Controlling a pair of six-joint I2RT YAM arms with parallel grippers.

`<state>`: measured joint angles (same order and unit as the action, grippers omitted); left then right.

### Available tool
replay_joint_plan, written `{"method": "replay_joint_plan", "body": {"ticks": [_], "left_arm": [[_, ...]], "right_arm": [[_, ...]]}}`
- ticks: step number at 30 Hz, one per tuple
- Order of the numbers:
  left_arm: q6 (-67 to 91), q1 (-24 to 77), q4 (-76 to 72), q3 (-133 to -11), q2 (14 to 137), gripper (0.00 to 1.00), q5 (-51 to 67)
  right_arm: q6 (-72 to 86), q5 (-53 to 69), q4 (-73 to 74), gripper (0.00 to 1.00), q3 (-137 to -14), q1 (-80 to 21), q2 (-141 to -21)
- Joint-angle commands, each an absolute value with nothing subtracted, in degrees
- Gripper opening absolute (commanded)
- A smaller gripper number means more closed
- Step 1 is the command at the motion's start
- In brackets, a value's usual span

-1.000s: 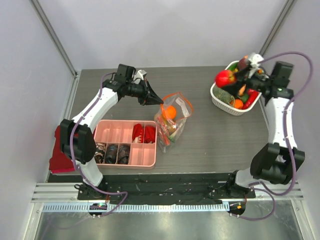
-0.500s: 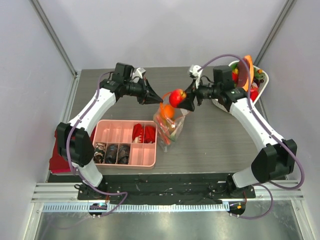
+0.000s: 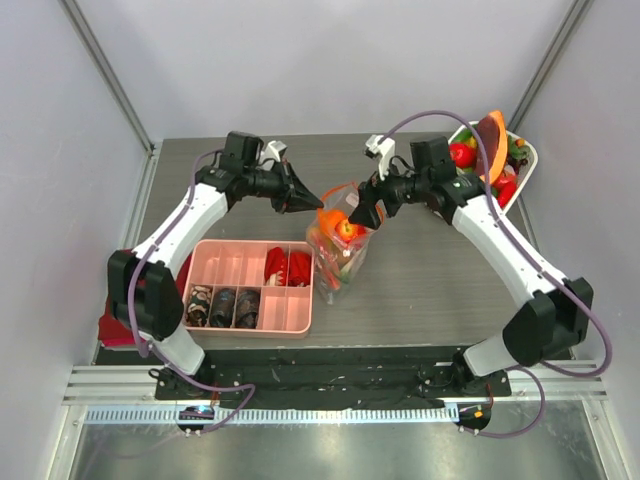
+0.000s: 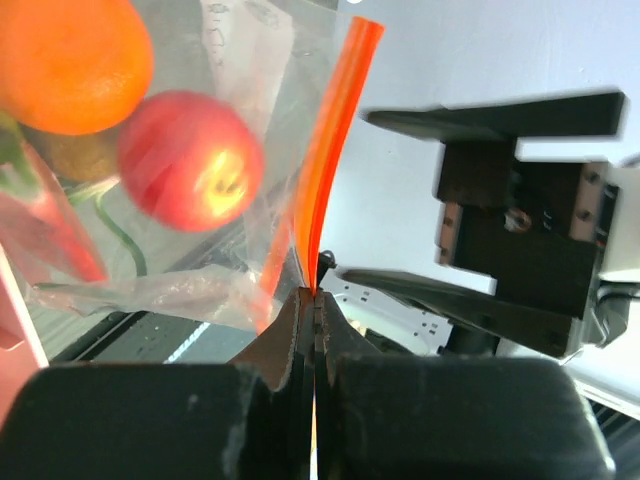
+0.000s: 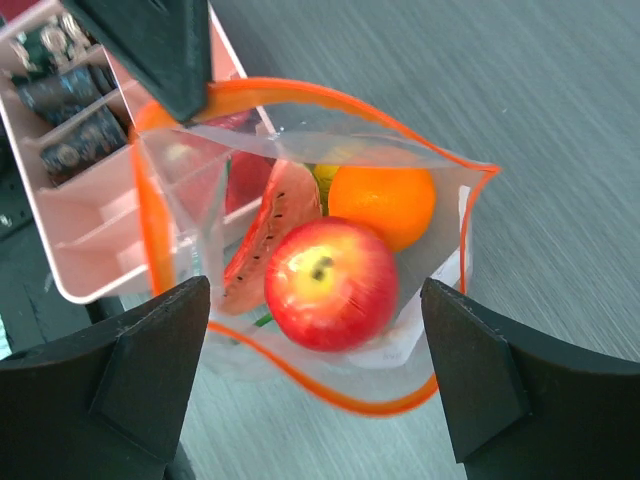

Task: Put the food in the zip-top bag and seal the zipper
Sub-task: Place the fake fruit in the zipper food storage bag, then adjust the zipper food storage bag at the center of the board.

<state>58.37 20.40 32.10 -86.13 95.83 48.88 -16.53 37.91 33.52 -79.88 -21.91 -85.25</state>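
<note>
the left gripper [image 4: 312, 300] has its jaws clenched flat on the zipper [image 4: 330, 140], a thin, smooth orange-red strip that rises from between the black tips and bends away. the strip edges the mouth of the zip-top bag [image 4: 250, 60], clear crinkled film, held up with the mouth spread into a wide loop. the right gripper [image 5: 312, 290] hangs just above that mouth, its jaws released wide with nothing between them. straight below the gap, inside the bag, lies a glossy round red apple [image 5: 330, 285] with a yellow blush. it touches a smooth orange [image 5: 385, 205] on one side and a red watermelon wedge [image 5: 275, 240] on the other. the bag stands on the grey wood-grain tabletop [image 3: 440, 280], just beside the pink compartment tray [image 3: 230, 262], whose cells hold dark round lumps [image 3: 222, 300] and red crinkled pieces [image 3: 288, 265]. well apart, at the far right corner, a white oval basket [image 3: 529, 152] holds more toy food [image 3: 462, 155] in red, green and orange.
</note>
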Motion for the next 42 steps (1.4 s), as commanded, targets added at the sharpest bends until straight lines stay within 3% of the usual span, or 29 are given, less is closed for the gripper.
{"method": "replay_joint_plan", "body": {"ticks": [1, 3, 7, 14, 19, 24, 29, 40, 42], "left_arm": [[65.4, 19.0, 22.1, -82.1, 90.6, 0.00, 49.7], [67.8, 18.9, 19.2, -80.5, 89.8, 0.00, 49.0], [74.7, 18.7, 12.6, -77.3, 88.6, 0.00, 46.4], [86.0, 18.7, 3.4, -71.7, 87.0, 0.00, 40.8], [86.6, 18.8, 3.2, -72.1, 86.2, 0.00, 37.8], [86.4, 18.9, 3.4, -72.2, 85.6, 0.00, 37.8], [86.5, 18.9, 3.4, -71.9, 85.3, 0.00, 38.8], [87.5, 19.0, 1.5, -71.2, 84.9, 0.00, 40.5], [87.5, 19.0, 1.4, -71.1, 84.9, 0.00, 41.0]], "right_arm": [[-8.3, 34.1, 31.9, 0.91, -79.6, -22.0, -75.0], [-5.3, 33.1, 29.9, 0.90, -76.7, -22.0, -72.4], [2.9, 35.9, 25.3, 0.77, -70.0, -22.2, -67.7], [11.0, 24.8, 11.1, 0.77, -55.2, -28.8, -60.0], [13.9, 20.8, 11.2, 0.76, -57.4, -36.5, -63.4], [15.6, 12.9, 14.5, 0.74, -61.4, -37.5, -68.3], [15.6, 4.8, 18.5, 0.65, -66.4, -37.5, -73.5], [13.0, 4.4, 20.3, 0.61, -65.3, -37.5, -75.4], [11.7, 5.8, 19.0, 0.54, -65.3, -37.4, -75.8]]}}
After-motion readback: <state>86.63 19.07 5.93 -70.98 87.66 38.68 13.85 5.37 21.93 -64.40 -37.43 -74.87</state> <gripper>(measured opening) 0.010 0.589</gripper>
